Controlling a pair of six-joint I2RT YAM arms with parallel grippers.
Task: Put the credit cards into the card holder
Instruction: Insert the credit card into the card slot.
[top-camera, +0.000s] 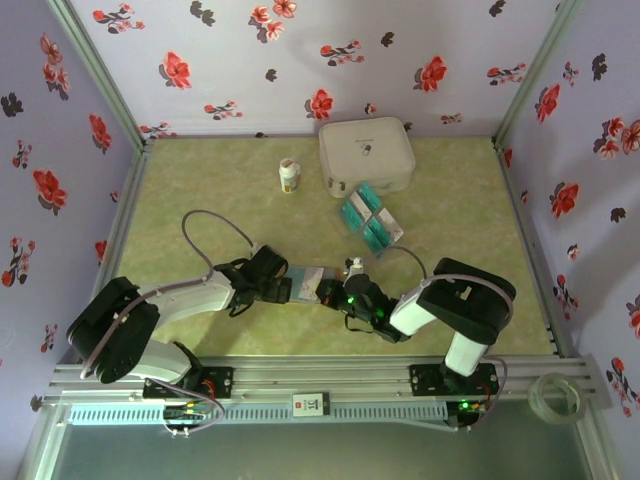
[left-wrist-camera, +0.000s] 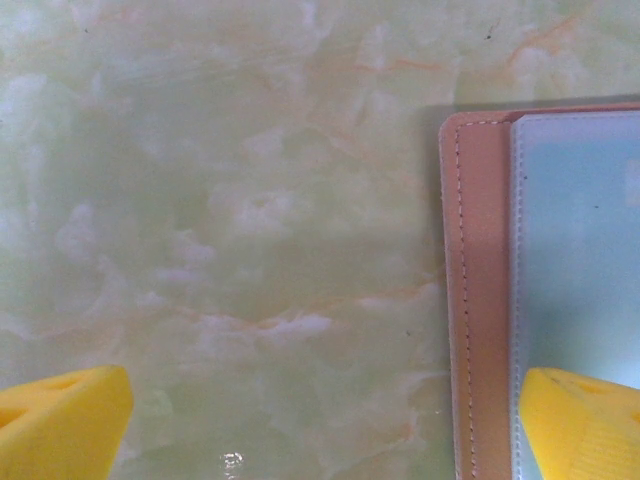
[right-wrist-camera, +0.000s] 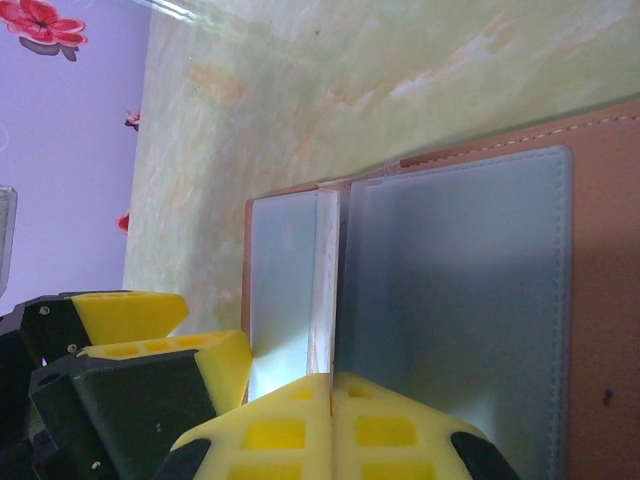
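Card holder (top-camera: 312, 283) lies open, left gripper (left-wrist-camera: 322, 425) spread wide at its edge, right gripper (right-wrist-camera: 332, 390) pinched shut by its pockets. Credit cards (top-camera: 370, 220) are just piled beside the white case (top-camera: 366, 155).

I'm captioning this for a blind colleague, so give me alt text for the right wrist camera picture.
An open brown card holder with pale blue-grey pockets lies on a green marbled table. The right hand, its yellow fingers shut together, meets the pockets at the bottom of the picture.
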